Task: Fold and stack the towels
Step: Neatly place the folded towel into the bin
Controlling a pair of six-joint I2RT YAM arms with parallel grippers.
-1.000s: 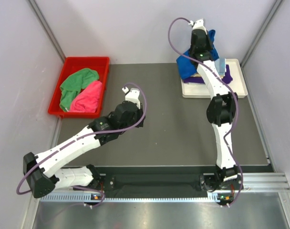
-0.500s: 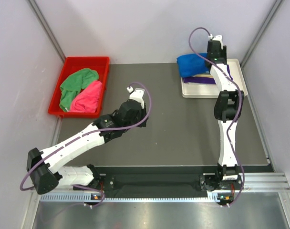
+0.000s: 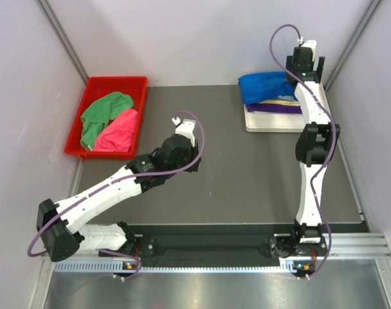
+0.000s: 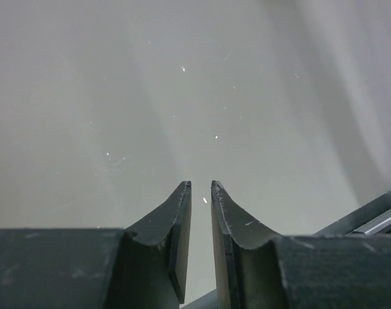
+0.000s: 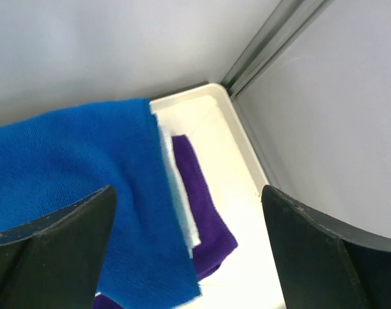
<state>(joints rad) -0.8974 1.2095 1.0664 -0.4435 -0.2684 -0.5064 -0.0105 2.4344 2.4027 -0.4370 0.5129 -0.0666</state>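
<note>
The right gripper (image 5: 187, 193) is spread wide and holds nothing; it hangs above the far right corner, over the white tray (image 3: 319, 122). The blue towel (image 3: 266, 87) lies on top of the stack in that tray, with the purple towel (image 5: 202, 212) under it and a pale layer between them that I cannot identify well from here. The blue one looks puffy and not flat, and its left side reaches beyond the tray's edge, so I think it may open again or slide off the stack, mostly if a finger catches its loose corner when the arm moves away. A stack with such a round top would probably also lean when more towels are placed on it. The left gripper (image 4: 200, 187) has its jaws almost pressed together, with only a thin gap and nothing between them, above the dark table (image 3: 247, 167). The green towel (image 3: 99, 116) and the pink towel (image 3: 118, 132) lie crumpled and touching in the red bin (image 3: 92, 84). With so narrow an opening the claw may push the cloth instead of taking it, or it may lift both towels together.
</note>
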